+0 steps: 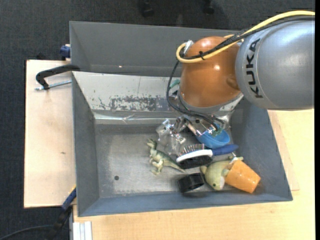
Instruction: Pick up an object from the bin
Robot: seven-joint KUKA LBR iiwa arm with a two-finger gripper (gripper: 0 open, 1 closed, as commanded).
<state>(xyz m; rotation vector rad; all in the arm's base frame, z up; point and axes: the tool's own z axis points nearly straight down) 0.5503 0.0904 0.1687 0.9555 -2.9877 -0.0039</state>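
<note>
Hovers with gripper [192,126] low in the bin [125,184], over a clear plastic piece [169,134] beside a blue thing [219,140] in the right-hand heap [200,159]; cannot tell whether parted or closed

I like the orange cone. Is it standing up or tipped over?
Tipped over: the orange cone lies on its side, beside a pale green toy.

End effector [195,126] mostly under orange cover [205,74], perhaps amid the heap [200,160].
</note>
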